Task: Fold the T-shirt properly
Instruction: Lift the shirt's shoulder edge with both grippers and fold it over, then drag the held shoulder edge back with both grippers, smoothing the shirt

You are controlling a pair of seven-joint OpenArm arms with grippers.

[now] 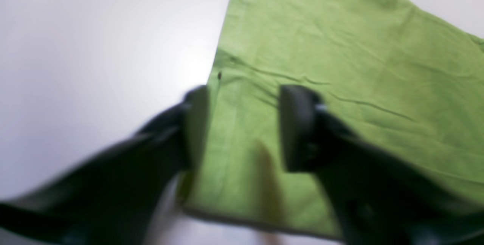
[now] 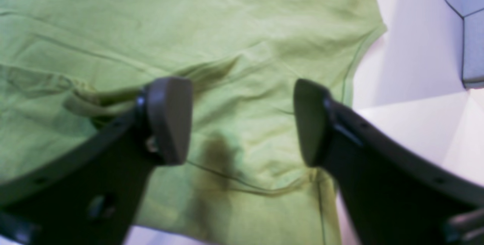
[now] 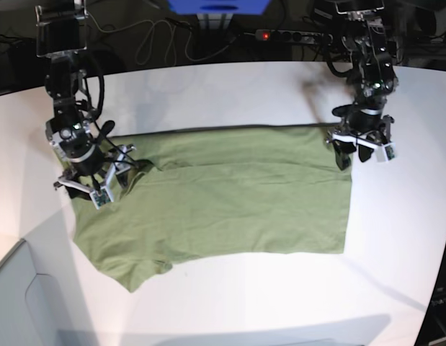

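In your left wrist view, the left gripper (image 1: 244, 124) has its jaws spread wide with nothing between them, hanging over one corner of the T-shirt (image 1: 340, 67); one jaw sits over the bare white worktop (image 1: 94, 67) just off the cloth's side edge, the other over the green fabric, and the picture is blurred. In your right wrist view, the right gripper (image 2: 244, 120) also stands wide and holds nothing, above rumpled cloth of the T-shirt (image 2: 227, 29) near a stitched hem, with the worktop (image 2: 408, 131) showing just beyond the fabric's edge. In your base view, the T-shirt (image 3: 230, 202) lies spread flat across the middle of the worktop (image 3: 230, 94), folded lengthwise, with a sleeve pointing toward the near left corner. The left gripper (image 3: 363, 148) hangs at the shirt's far right corner, the right gripper (image 3: 96, 184) over the shirt's far left end, well apart from each other, and both sets of jaws are parted and empty.
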